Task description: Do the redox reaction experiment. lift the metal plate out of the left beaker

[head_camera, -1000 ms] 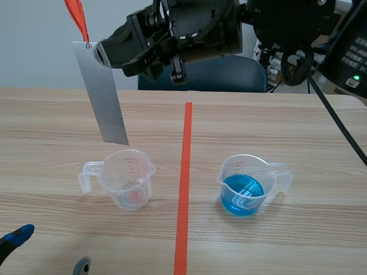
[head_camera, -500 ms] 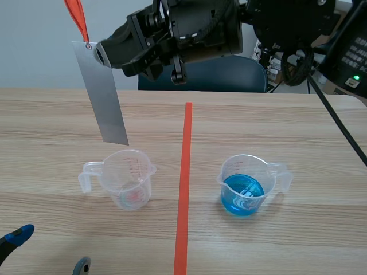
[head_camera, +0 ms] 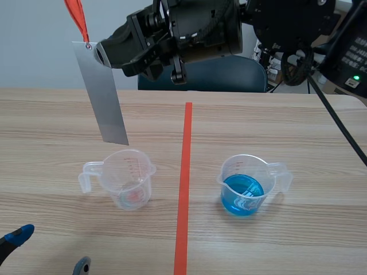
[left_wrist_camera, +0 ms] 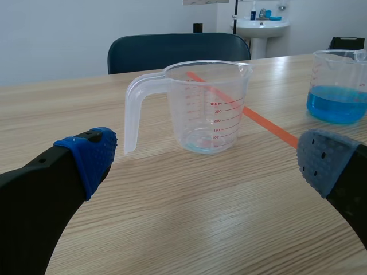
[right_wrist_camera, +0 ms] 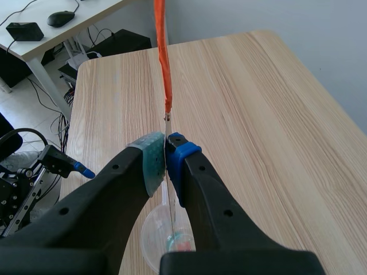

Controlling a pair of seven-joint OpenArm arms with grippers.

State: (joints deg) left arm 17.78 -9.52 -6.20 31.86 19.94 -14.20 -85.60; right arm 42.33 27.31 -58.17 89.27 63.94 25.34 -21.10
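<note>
The metal plate [head_camera: 105,94] is out of the left beaker [head_camera: 129,179]. It hangs in the air w/ its lower edge just above the beaker's rim and clear of it. The plate is a long grey strip, slightly tilted, w/ an orange ribbon [head_camera: 76,17] tied through a hole at the middle of its top edge.

The right arm [head_camera: 189,34] stands raised across the top of the scene. The right gripper [right_wrist_camera: 166,163] has its 2 pads pressed together on the plate's upper end, just below the ribbon. From the wrist the plate shows edge-on only, as a thin line between the pads.

The left beaker is clear plastic w/ red graduations up to 300 ml and its handle on the robot's left side. There's a little residue at the btm; it's a faint light blue. It stands upright on the wooden surface [head_camera: 275,120], left of the orange tape line [head_camera: 184,189].

The right beaker [head_camera: 246,183] stands on the other side of the line, well apart. It's approx. 1/3 full of blue liquid, handle turned to the right.

The left gripper [left_wrist_camera: 206,159] sits low near the surface, fingers spread wide, holding nothing. The left beaker is ahead of it, not touching.

A dark blue chair [head_camera: 229,74] stands beyond the far edge.
</note>
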